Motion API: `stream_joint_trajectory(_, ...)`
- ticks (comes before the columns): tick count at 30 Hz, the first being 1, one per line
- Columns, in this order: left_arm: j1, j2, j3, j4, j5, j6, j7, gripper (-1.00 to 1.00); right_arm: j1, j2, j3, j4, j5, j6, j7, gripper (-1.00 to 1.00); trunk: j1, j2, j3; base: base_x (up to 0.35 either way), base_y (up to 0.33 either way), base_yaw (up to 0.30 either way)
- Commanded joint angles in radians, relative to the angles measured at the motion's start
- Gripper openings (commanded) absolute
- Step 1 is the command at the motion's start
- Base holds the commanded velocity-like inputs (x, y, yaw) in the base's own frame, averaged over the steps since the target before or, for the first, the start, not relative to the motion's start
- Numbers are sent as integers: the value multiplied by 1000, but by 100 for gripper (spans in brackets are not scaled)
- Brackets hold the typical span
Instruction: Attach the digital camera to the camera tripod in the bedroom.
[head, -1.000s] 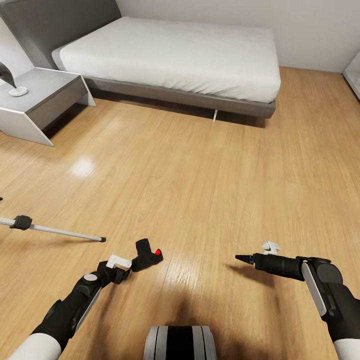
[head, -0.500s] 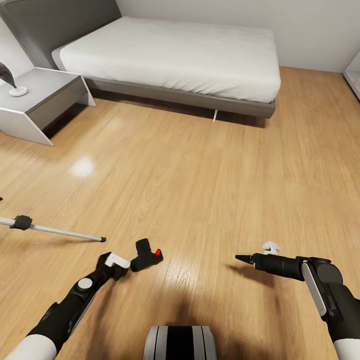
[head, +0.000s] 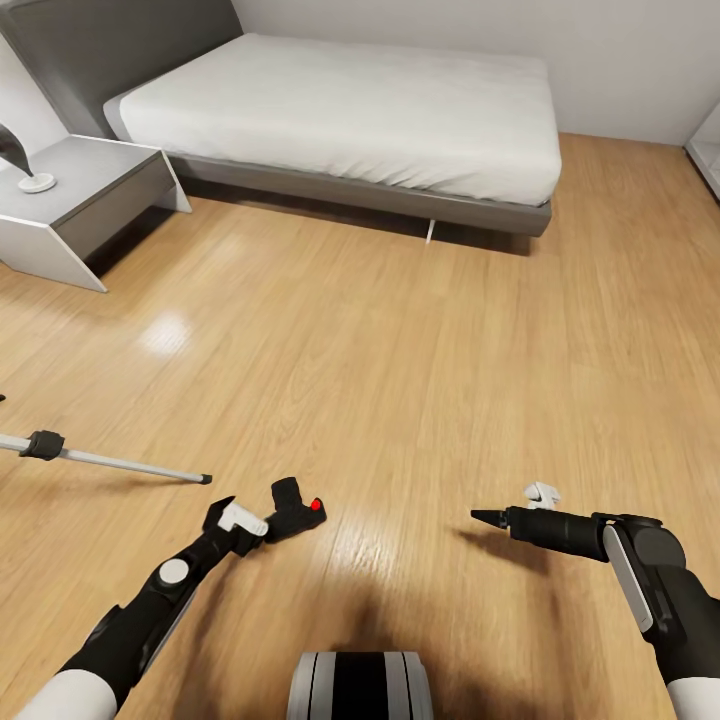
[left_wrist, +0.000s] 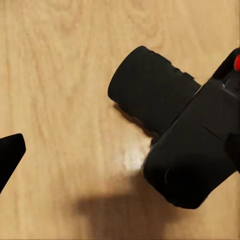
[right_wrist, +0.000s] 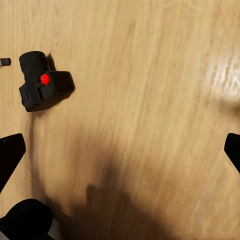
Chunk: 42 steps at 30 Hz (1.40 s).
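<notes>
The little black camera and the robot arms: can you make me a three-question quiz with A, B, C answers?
1. Where is the digital camera?
A. on the bed
B. on the wood floor
C. on the nightstand

2. What colour is its button?
A. red
B. green
C. yellow

3. What is the left tool doing?
A. lifting the camera
B. open beside the camera
C. holding the camera tripod

Answers: 1 B, it lies on the floor planks. 2 A, a red dot shows on top. 3 B, its fingers are spread wide with nothing gripped in the left wrist view.
</notes>
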Motion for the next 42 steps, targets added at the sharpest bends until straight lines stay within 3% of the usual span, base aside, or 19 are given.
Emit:
stream_joint_trajectory(1,0,1,-3,3,-10,-14,0,100,0,0,-1,0,-6,7,-1,100,0,0,-1,0,0,0)
stream_joint_trajectory(9,0,6,-8,119,-11,-166,1,100,0,0,-1,0,-6,8,-1,100,0,0,-1,0,0,0)
stream_joint_trajectory(17,0,18,-9,135,-20,-191,1,100,0,0,-1,6,-6,7,-1,100,0,0,-1,0,0,0)
stream_joint_trajectory(21,0,23,-9,139,-54,-195,-3,100,0,0,-1,38,-3,1,-1,100,0,0,-1,0,0,0)
stream_joint_trajectory(22,0,34,-9,136,-82,-198,-32,100,0,0,-1,49,-2,-8,-1,100,0,0,-1,0,0,0)
stream_joint_trajectory(27,0,57,-4,126,-92,-200,-123,100,0,0,-1,54,-1,-20,-3,100,0,0,-1,0,0,0)
stream_joint_trajectory(31,0,77,3,124,-97,-201,-241,100,0,1,-1,56,-1,-26,-8,100,0,0,-1,0,0,0)
stream_joint_trajectory(36,0,105,3,119,-99,-202,-262,100,0,1,-1,56,0,-27,-9,100,0,0,-1,0,0,0)
stream_joint_trajectory(42,0,179,2,100,-104,-202,-315,100,0,2,0,58,1,-27,-10,100,0,0,-1,0,0,0)
